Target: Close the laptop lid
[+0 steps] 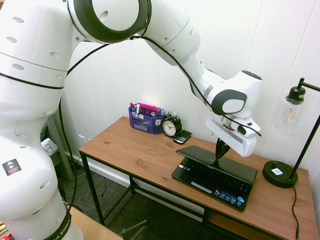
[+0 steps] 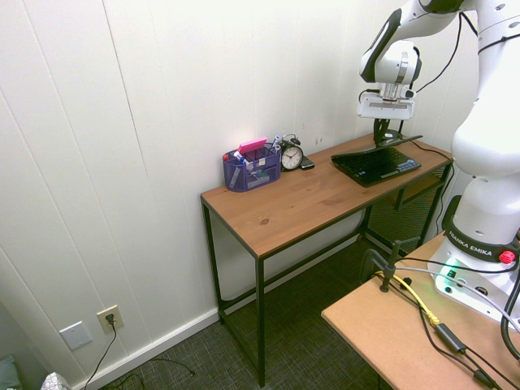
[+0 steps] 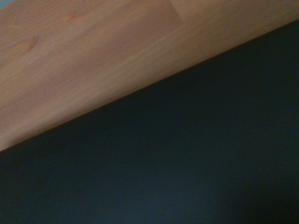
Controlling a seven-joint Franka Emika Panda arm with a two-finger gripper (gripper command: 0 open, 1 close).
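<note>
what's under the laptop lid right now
The laptop lid hangs partly lowered over the keyboard base, whose front keys and sticker still show. The rear keys and the screen are covered. The shut pincer rests on its outer face.

Matte black laptop lid [image 1: 218, 164], warm brown wood-grain desk [image 1: 135, 150], blue organizer [image 1: 145, 120].
</note>
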